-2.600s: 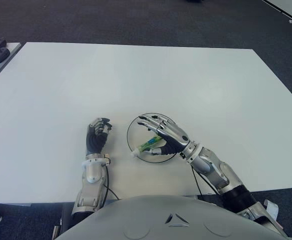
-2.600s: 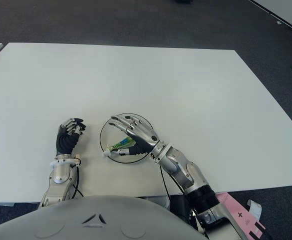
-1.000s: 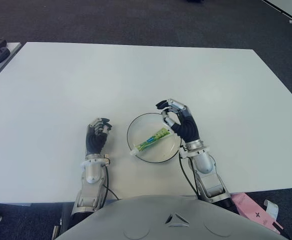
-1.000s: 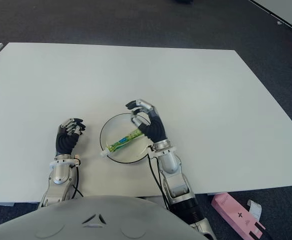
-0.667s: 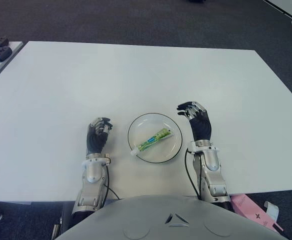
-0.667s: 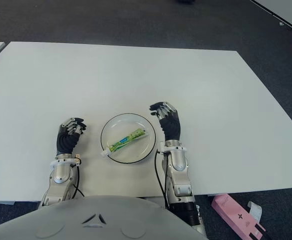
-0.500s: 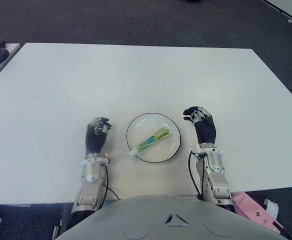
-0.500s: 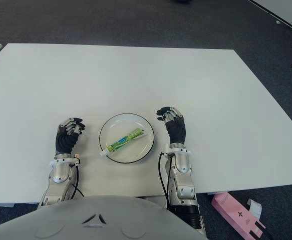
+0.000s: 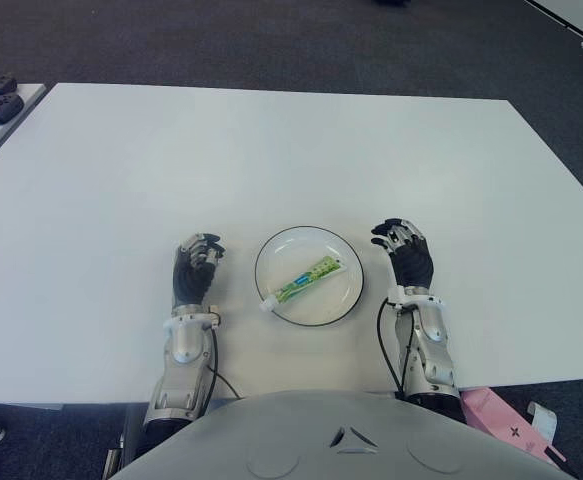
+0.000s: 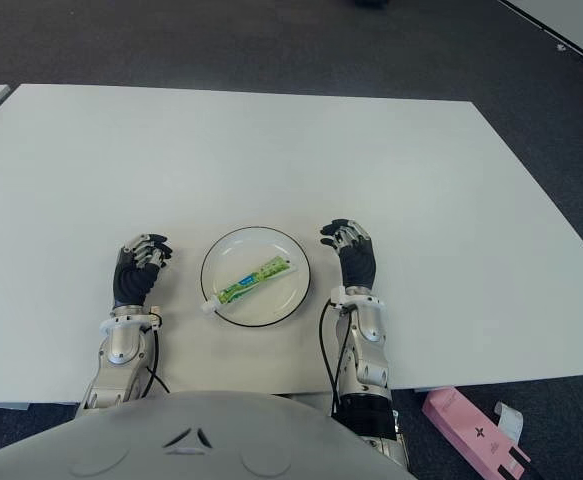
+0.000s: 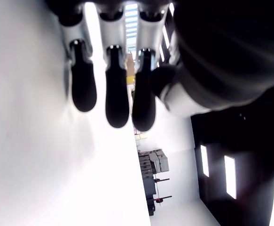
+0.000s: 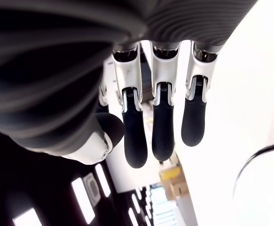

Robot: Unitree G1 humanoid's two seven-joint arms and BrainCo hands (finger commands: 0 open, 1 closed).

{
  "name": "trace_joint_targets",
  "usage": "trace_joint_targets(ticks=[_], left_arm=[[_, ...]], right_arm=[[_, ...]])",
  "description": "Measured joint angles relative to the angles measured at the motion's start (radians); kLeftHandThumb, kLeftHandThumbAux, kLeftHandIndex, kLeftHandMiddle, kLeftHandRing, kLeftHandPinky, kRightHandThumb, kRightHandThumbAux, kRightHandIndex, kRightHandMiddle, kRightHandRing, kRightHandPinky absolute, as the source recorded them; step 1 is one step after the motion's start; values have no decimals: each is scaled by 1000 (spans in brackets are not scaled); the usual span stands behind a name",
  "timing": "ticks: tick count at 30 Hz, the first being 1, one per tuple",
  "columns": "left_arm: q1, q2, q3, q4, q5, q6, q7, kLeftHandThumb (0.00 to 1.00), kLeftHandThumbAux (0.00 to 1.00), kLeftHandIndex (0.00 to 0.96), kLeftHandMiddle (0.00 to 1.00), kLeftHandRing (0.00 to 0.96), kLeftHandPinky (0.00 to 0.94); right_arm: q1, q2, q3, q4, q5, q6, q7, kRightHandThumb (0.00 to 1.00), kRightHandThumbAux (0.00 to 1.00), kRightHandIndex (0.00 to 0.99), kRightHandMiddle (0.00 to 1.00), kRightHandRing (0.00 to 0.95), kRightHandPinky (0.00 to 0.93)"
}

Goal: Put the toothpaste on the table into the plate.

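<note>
Nearest the robot: left hand (image 9: 193,272) shows on the table just left of the plate, fingers curled loosely inward, nothing in them. Its wrist view confirms this: three dark rubbery fingertip pads (image 11: 117,99) hang side by side over bare white surface, thumb tucked near them, no object between.

Right hand (image 9: 407,262) shows just right of the plate, apart from its rim. Fingers bent in a relaxed curl, empty. Its wrist view: silver jointed finger segments ending in black pads (image 12: 162,131), thumb close beside the first finger, nothing pinched; the plate's dark rim edge shows at the corner of that view.

Between the hands: round white plate (image 9: 344,298), shallow, glossy, thin dark rim. The toothpaste tube (image 9: 302,282) lies flat in it on a diagonal, green printed body with a blue patch, flattened tail end toward the far right, white cap end over the near-left rim and possibly overhanging it slightly.

Judgement on progress: tube is in the plate and neither hand holds it, so the placement looks done. Nothing left apart from perhaps nudging the cap end fully inside.

Farther out: white table (image 9: 271,160), smooth matte top, bare beyond the plate. Beyond its edge, dark carpet floor (image 9: 271,40).
</note>
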Motion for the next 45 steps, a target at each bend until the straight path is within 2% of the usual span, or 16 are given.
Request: trace_joint_targets(ticks=[7,17,23,33,45], left_arm=[[-1,2,2,-1,-5,-1,0,705,720,430,538,539,541],[-7,11,3,10,-14,-9,0,703,721,429,525,528,533],[-9,13,3,11,-18,-11,0,704,721,429,524,527,535],[-6,17,3,10,-17,-20,0,705,721,430,529,529,539],[-2,19,2,3,-17,-21,0,704,721,430,528,531,532]], right_arm=[[-12,8,-34,51,-25,-40,-22,699,724,432,569,529,514],[-16,18,-28,82,-76,-79,-32,704,722,432,574,537,522],[-16,18,-23,82,-83,-74,-41,706,722,432,575,539,523],[-5,18,-15,54,-102,-23,-75,708,722,432,578,543,523],[9,18,-4,38,-128,-9,-106,709,723,431,557,542,534]])
